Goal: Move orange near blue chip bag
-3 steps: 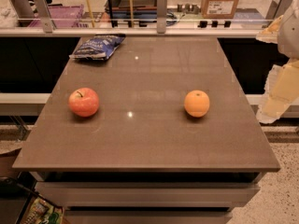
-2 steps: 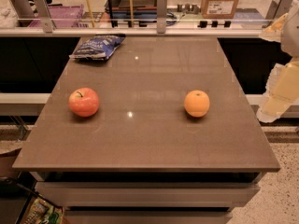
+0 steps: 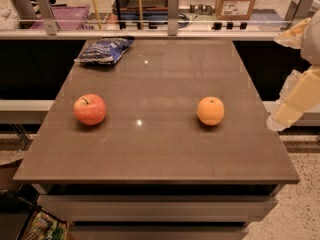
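Observation:
The orange (image 3: 210, 110) sits on the brown table (image 3: 160, 154), right of the middle. The blue chip bag (image 3: 105, 50) lies flat at the table's far left corner, far from the orange. My gripper (image 3: 281, 117) is the pale part of the arm at the right edge of the view. It hangs off the table's right side, level with the orange and well apart from it. It holds nothing that I can see.
A red-pink apple (image 3: 90, 109) with a stem sits on the left side of the table. A glass rail with metal posts (image 3: 173, 6) runs along the far edge. A cardboard box (image 3: 239, 0) stands behind the rail.

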`<state>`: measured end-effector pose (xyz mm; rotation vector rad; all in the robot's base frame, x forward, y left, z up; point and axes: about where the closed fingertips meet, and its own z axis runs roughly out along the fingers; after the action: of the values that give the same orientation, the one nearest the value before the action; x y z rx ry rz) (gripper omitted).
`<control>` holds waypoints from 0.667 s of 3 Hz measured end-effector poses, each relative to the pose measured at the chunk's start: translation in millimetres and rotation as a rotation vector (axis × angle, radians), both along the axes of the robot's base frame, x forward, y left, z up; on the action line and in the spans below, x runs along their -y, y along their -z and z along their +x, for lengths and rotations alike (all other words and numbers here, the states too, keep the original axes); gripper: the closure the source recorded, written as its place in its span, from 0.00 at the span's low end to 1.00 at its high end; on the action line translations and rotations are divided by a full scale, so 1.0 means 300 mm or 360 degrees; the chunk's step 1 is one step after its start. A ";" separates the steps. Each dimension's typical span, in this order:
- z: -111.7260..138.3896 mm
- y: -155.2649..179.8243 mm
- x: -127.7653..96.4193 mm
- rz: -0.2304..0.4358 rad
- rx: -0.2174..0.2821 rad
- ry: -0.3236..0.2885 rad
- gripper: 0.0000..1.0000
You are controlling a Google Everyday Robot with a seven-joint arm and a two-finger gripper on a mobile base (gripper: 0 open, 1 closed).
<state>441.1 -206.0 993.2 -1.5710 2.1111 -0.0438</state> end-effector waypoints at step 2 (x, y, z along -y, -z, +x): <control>0.034 0.029 -0.029 0.0142 0.0063 -0.0058 0.00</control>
<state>451.3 -197.2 984.6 -1.5431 2.0252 0.0308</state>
